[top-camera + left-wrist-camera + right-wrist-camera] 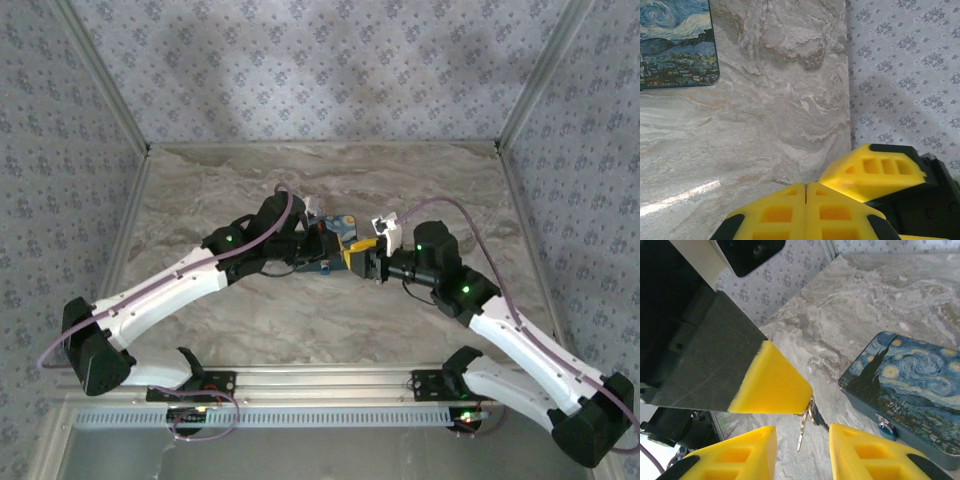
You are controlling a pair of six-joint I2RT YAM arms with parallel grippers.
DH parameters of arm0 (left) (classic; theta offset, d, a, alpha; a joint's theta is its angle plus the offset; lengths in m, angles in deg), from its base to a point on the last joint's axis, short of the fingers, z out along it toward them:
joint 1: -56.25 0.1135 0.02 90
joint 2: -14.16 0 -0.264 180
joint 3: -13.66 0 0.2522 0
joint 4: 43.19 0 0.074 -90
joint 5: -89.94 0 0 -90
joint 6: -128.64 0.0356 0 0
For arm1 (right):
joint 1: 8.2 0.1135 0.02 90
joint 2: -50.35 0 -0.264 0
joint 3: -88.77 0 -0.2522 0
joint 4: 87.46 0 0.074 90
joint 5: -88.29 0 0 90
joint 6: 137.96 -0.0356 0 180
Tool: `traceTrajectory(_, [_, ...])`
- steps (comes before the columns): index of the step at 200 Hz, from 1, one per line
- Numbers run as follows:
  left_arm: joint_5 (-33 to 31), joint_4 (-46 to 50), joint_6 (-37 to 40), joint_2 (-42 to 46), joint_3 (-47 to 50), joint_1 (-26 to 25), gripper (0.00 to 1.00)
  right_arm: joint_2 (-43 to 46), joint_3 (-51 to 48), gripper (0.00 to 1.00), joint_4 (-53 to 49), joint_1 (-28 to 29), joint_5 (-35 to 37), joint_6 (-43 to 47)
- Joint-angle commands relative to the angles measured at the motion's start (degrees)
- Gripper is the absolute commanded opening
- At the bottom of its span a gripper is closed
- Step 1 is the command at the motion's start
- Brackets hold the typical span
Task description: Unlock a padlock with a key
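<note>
Handing over the key (800, 426), by the look of it: left gripper (806, 197) jaws pressed together, apparently pinching the key's ring. Right gripper (802, 439) jaws apart, one either side of the dangling key. Padlock (886, 429) sits on the side wall of the starry box (910, 385), just right of the key, box on the worktop (880, 300). Right should close squarely on the key head, blade sticking out, before the ring is released.

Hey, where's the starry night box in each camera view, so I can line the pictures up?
Top external: the box sits at the centre, partly covered.
Left wrist: top left corner, cut by the frame.
Right wrist: lower right, right of the hanging key, with the padlock on its front.
Shared landmark: the marble tabletop under it.
</note>
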Motion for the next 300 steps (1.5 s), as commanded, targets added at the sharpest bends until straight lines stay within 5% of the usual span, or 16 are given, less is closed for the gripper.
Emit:
traceTrajectory(1, [0.9,-0.8,-0.3,0.2,-1.7,-0.4,0.00,2.5,0.2,0.33,-2.8,-1.4,0.8,1.4])
traceTrajectory(146, [2.9,-3.4,-1.6,0.3,-2.2,-1.1,0.00,0.0,-1.5,0.29,1.9,-1.2,-3.5,1.7])
traceTrajectory(241, [3.1,-3.7,-1.6,0.6,-2.0,-1.5,0.00,-0.9,0.3,0.19,2.3,-0.2,-3.8,2.5])
traceTrajectory(300, [3.8,-4.0,-1.8,-0.5,-2.2,-2.0,0.00,-1.9,2.2,0.01,-0.1,0.2,-3.5,4.0])
